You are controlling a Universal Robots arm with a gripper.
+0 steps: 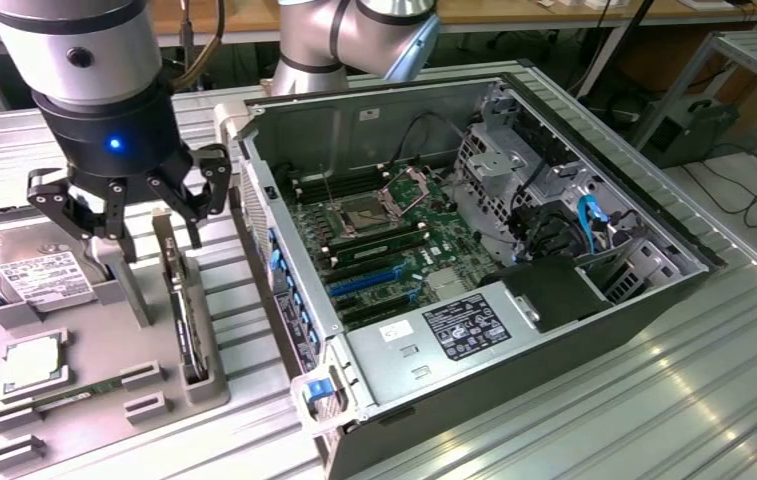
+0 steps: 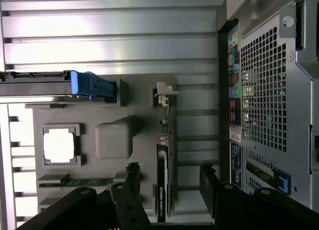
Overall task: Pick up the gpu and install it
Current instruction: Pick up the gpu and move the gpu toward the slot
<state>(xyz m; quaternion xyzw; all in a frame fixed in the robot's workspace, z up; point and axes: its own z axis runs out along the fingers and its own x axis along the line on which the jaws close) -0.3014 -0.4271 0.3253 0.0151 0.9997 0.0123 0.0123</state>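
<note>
Standing on its long edge in a slot of the grey tray (image 1: pixel 105 345), the gpu (image 1: pixel 181 300) looks thin, stiff and fairly light, but you should treat it as fragile: bare board, small parts. I'd judge the safest hold is across its thickness near mid-length, clear of the pale bracket (image 2: pixel 166 89) at one end. Your hand (image 2: pixel 169 187) is wide open and empty, hovering above the card with a finger to each side, touching nothing. The hard drive (image 1: pixel 34 272) stands in the next slot; a processor (image 1: pixel 34 364) and memory stick (image 1: pixel 78 392) lie beyond. The open computer case (image 1: pixel 485 250) sits just beside the tray on the ribbed surface (image 1: pixel 645 400), on the exterior view's right, so room on that side looks tight.
</note>
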